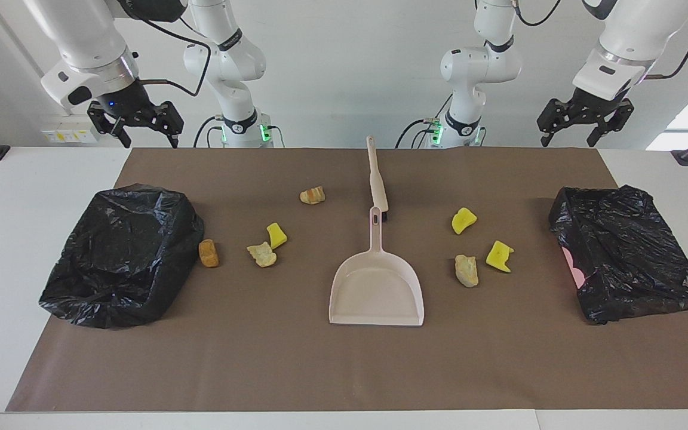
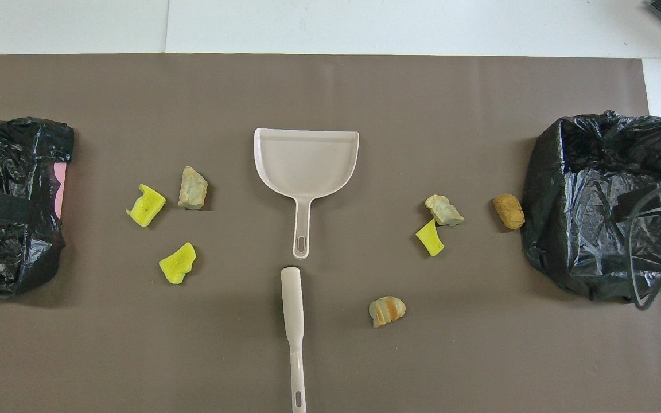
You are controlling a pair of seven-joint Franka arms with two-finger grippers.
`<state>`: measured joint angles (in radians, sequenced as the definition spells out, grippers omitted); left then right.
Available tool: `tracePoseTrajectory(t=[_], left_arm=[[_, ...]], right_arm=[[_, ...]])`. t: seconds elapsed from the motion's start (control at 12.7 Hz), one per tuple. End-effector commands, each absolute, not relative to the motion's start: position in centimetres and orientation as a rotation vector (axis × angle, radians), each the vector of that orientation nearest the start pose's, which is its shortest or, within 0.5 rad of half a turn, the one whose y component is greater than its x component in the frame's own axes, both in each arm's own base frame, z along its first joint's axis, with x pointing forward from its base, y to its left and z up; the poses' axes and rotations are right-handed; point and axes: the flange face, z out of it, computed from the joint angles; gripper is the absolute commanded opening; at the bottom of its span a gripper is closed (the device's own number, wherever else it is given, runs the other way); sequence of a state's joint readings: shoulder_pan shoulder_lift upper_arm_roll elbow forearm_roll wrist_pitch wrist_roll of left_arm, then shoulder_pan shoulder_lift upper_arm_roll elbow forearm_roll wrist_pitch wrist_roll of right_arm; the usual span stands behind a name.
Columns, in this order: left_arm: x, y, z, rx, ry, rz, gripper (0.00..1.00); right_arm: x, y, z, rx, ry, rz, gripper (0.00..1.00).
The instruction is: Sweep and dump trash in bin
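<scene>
1. The left tool [image 1: 583, 125] is hanging in the air over the edge of the surface by the left arm's bin, its fingers spread wide and holding nothing.
2. The right tool [image 1: 141, 128] is hanging over the edge of the surface by the right arm's bin, fingers likewise spread and holding nothing. Both arms are waiting.
3. A bin lined with a black bag [image 1: 624, 251] is sitting at the left arm's end of the brown mat [image 1: 320, 358]; a second bin with a black bag [image 1: 120, 257] is sitting at the right arm's end.
4. A pale dustpan [image 1: 378, 289] is lying at the middle of the mat, handle pointing toward the robots, and a brush [image 1: 377, 176] is lying just nearer to the robots, in line with that handle.
5. The trash is lying scattered on the mat: two yellow pieces [image 1: 463, 221] [image 1: 499, 255] and a tan lump [image 1: 466, 270] toward the left arm's bin.
6. A yellow piece [image 1: 276, 235] touching a tan lump [image 1: 262, 254], an orange lump [image 1: 208, 252] just beside the right arm's bin, and a striped lump [image 1: 312, 195] nearer to the robots are lying toward the right arm's end.
</scene>
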<state>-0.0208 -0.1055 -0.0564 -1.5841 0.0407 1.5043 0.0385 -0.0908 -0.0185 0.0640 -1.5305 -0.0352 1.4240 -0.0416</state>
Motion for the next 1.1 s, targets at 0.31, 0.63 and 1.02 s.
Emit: tracePoseTrajectory(t=[0.31, 0.63, 1.02], left_arm=[[51.6, -4.0, 66.9, -3.146, 0.105, -0.079, 1.0], [51.6, -2.6, 66.5, -3.148, 0.069, -0.069, 1.0], [51.6, -3.9, 66.4, -3.143, 0.092, -0.068, 1.0]], right_arm=[[52.8, -1.3, 64.2, -3.156, -0.012, 0.115, 1.0], [52.8, -1.4, 64.2, -3.157, -0.009, 0.117, 1.0], [52.8, -2.2, 64.2, -3.158, 0.008, 0.118, 1.0]])
